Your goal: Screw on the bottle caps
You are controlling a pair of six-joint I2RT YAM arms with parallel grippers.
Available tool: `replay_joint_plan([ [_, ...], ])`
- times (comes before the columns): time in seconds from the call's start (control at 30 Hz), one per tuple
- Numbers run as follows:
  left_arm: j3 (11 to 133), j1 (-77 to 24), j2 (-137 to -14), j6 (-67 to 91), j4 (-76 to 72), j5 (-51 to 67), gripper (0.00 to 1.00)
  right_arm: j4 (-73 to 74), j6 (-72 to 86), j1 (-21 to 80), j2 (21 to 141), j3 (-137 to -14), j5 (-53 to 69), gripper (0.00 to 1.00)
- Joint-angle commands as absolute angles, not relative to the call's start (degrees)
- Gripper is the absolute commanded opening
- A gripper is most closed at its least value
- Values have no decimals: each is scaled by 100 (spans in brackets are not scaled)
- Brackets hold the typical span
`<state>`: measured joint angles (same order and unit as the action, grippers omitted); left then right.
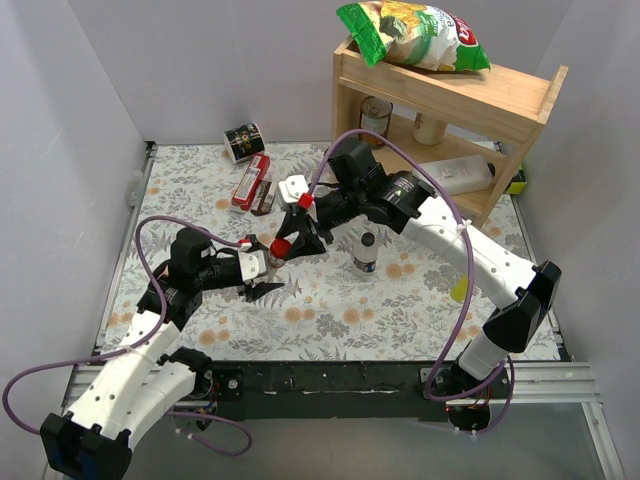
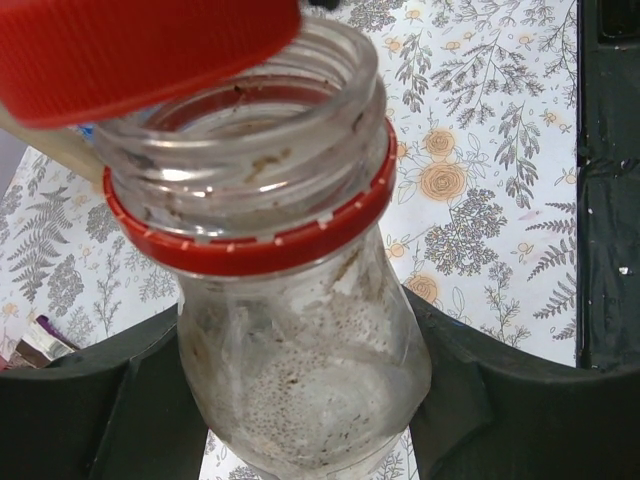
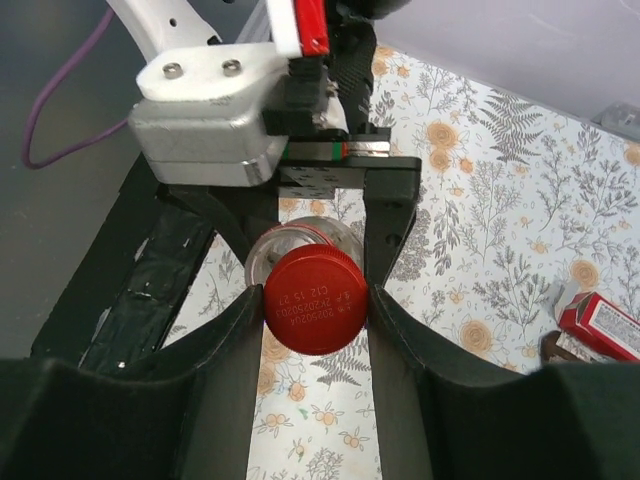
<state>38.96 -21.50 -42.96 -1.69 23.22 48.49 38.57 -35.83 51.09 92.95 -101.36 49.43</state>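
My left gripper (image 1: 262,272) is shut on a small clear bottle (image 2: 300,330) with a red neck ring and an open mouth, holding it well above the table. My right gripper (image 3: 315,300) is shut on the red cap (image 3: 315,305). The cap is right over the bottle's mouth (image 3: 300,240), shifted a little to one side and not seated on the threads. In the left wrist view the cap (image 2: 130,50) overlaps the rim at the upper left. In the top view the cap (image 1: 282,246) is just right of the bottle (image 1: 256,264). A second small bottle (image 1: 365,250) with a dark cap stands upright mid-table.
A red box (image 1: 250,180) and a dark-labelled can (image 1: 242,141) lie at the back left. A wooden shelf (image 1: 520,100) at the back right holds a chips bag (image 1: 415,32), a jar and a white jug (image 1: 457,175). A yellow object (image 1: 458,290) sits under the right arm.
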Motion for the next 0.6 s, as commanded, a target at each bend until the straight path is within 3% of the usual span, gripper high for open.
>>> replay_joint_plan([
  [0.0,4166,-2162,-4368,-53,2039,5045,0,3604,-3840,5300,9132,-10011,4861,35],
  [0.57,4035,-2162,-4263,79,1671,4843,0,3877,-4062,5380,9193,-9809,4200,36],
])
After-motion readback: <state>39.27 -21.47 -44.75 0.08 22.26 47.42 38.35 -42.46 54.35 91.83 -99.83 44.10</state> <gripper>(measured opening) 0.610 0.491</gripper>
